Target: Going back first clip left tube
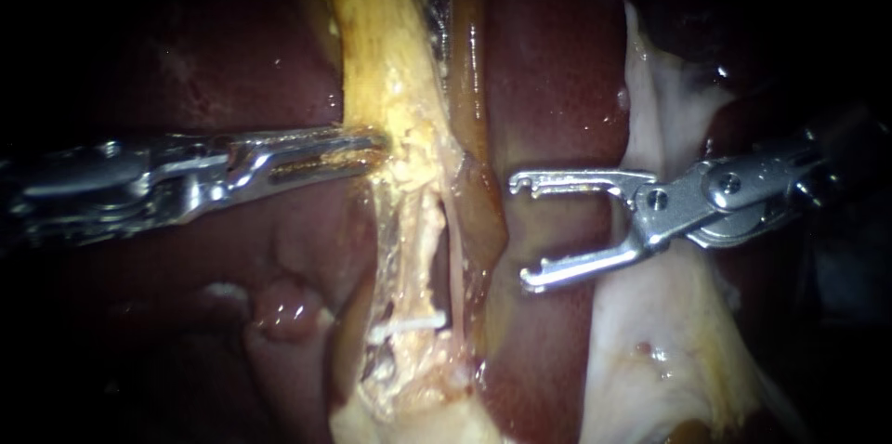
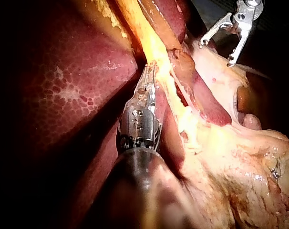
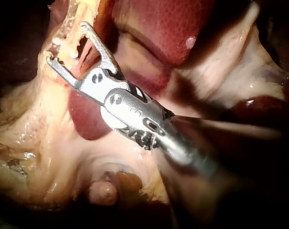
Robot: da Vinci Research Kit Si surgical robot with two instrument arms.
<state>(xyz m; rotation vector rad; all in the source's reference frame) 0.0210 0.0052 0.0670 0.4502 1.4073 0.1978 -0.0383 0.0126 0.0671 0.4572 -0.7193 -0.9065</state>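
The light is strong and narrow. It falls on the middle of the scene, where the dark red liver (image 1: 557,82) makes the ground behind everything, and its wet surface gives back small white glints. Toward the outer edges of the liver the light grows weak, and beyond them there is only black shadow. In the left wrist view the lit liver surface shows a fine net pattern.

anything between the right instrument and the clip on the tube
Yes. A brown strip of tissue runs lengthwise between the open right instrument and the white clip, which sits beyond that strip and lower in the endoscope view.
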